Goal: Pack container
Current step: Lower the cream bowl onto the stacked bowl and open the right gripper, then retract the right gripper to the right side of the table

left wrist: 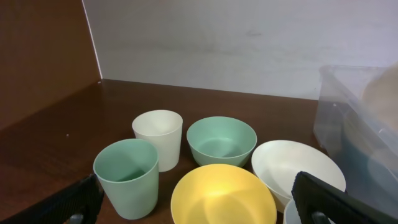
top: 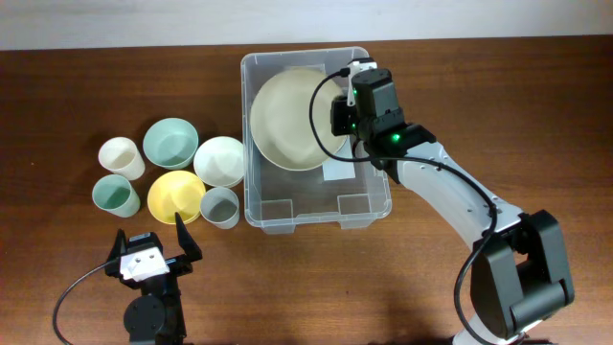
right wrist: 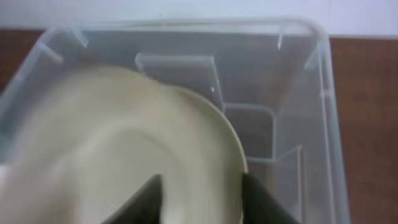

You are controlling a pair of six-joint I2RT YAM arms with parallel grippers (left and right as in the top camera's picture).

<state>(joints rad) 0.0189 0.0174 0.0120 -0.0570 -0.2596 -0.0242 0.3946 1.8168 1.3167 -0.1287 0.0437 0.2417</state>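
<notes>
One piece is in and six wait outside, so this pack is barely started by my reckoning. The large cream bowl point(top: 287, 120) lies inside the clear container point(top: 305, 54), and the container sits right underneath the right gripper point(right wrist: 202, 196). That right arm stretches long and low over the bin's right side, wrist pitched down into it. Its two fingers straddle the bowl's rim, one inside the bowl and one outside. Whether they pinch that rim or stand loose around it, I cannot tell from here. Over at the left gripper point(top: 153, 238), the jaws are spread wide and hold nothing. That arm is tucked back at the table's near edge, pointing forward. Just ahead of its fingertips sit the yellow bowl point(top: 176, 195), the teal cup point(top: 115, 195) and the grey cup point(top: 220, 206). Beyond those are the white cup point(top: 122, 156), the teal bowl point(top: 170, 143) and the white bowl point(top: 220, 160), none of them packed yet.
</notes>
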